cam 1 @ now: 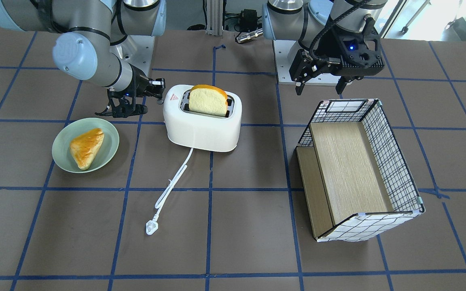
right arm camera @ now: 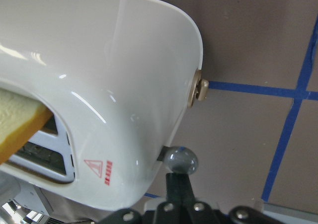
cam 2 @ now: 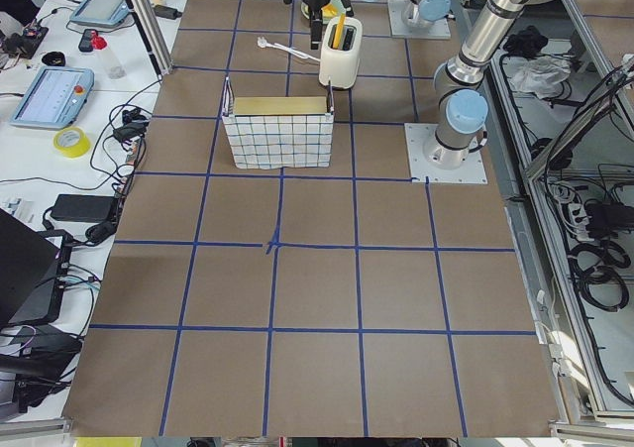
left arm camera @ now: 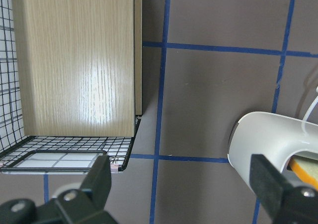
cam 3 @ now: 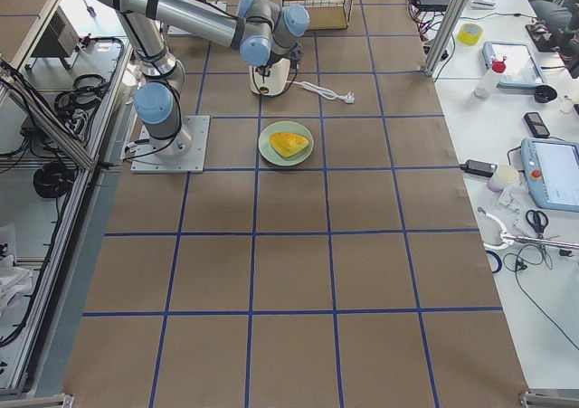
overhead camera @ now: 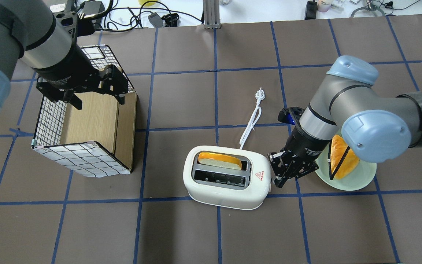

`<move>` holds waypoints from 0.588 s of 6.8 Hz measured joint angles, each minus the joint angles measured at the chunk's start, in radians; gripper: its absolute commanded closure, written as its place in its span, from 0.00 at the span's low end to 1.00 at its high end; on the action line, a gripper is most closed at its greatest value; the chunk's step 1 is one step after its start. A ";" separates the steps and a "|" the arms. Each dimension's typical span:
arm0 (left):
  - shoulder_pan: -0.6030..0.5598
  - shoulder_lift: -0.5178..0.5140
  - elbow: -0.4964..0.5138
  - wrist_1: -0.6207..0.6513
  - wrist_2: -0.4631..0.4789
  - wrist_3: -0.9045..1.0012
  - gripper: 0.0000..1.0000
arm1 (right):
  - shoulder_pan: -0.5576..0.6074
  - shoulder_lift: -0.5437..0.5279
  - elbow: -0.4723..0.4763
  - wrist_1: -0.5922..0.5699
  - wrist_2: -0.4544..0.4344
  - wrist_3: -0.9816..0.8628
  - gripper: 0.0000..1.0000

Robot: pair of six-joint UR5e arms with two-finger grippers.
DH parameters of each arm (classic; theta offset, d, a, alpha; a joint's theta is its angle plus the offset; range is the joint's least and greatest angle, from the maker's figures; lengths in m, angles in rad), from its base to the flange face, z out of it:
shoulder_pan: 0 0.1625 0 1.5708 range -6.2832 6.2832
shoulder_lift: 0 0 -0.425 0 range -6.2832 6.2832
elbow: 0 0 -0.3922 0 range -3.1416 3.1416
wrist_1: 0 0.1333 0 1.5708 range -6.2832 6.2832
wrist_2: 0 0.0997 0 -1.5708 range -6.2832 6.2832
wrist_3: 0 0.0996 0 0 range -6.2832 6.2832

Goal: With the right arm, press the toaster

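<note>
The white toaster stands mid-table with a slice of bread upright in one slot, its red triangle mark facing my right arm. It also shows in the overhead view. My right gripper is shut and sits at the toaster's end. In the right wrist view its tip is right against the grey lever knob. The white cord trails to its plug. My left gripper hangs open and empty above the basket's rim.
A green plate with a bread triangle lies beside the right gripper. A wire basket with a wooden insert lies on the left arm's side. A beige round knob sits on the toaster's end.
</note>
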 measured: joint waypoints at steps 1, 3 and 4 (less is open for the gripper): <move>0.000 0.000 0.000 0.000 0.000 0.000 0.00 | 0.000 0.014 0.001 -0.008 0.001 0.000 1.00; 0.000 0.000 0.000 0.000 0.000 0.000 0.00 | 0.000 0.030 0.002 -0.022 0.001 0.001 1.00; 0.000 0.000 0.001 0.000 0.000 0.000 0.00 | 0.000 0.036 0.002 -0.026 0.001 0.002 1.00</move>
